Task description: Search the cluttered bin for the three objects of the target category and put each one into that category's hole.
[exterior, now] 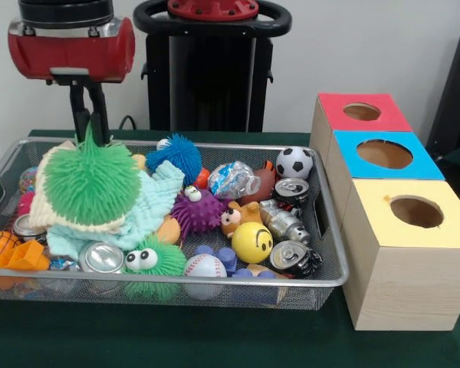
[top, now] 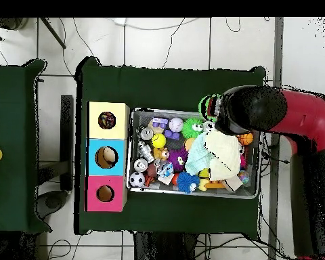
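Even, bright indoor light with soft shadows only; glare glints on the can tops (exterior: 101, 257) and the bin (exterior: 215, 283) rim; the front view is slightly soft, the dark cloth (top: 172, 84) nearly featureless

No text, label, brand or number can be read anywhere — not on the crushed cans (exterior: 291, 223) lying to the side of the gripper (exterior: 90, 132), nor on the three wooden boxes (exterior: 402, 249) further out — only plain coloured tops.
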You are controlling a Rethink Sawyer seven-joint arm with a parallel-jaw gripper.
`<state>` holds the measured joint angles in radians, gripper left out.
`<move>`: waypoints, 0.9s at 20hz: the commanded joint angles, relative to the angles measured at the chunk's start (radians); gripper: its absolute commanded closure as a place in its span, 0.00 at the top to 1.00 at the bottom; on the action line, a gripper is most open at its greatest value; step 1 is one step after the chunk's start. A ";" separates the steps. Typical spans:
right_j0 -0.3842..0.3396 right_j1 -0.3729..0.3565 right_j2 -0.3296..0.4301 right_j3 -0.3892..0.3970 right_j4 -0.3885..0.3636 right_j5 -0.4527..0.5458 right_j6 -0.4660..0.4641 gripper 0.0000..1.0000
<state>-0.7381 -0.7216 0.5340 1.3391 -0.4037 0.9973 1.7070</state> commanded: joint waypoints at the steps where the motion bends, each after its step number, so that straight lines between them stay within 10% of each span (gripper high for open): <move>1: 0.033 -0.033 0.048 -0.022 0.002 0.153 -0.193 0.00; 18: 0.218 -0.165 -0.035 0.123 0.046 0.076 0.077 0.00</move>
<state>-0.5525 -0.8444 0.5332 1.3386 -0.3817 1.0499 1.7070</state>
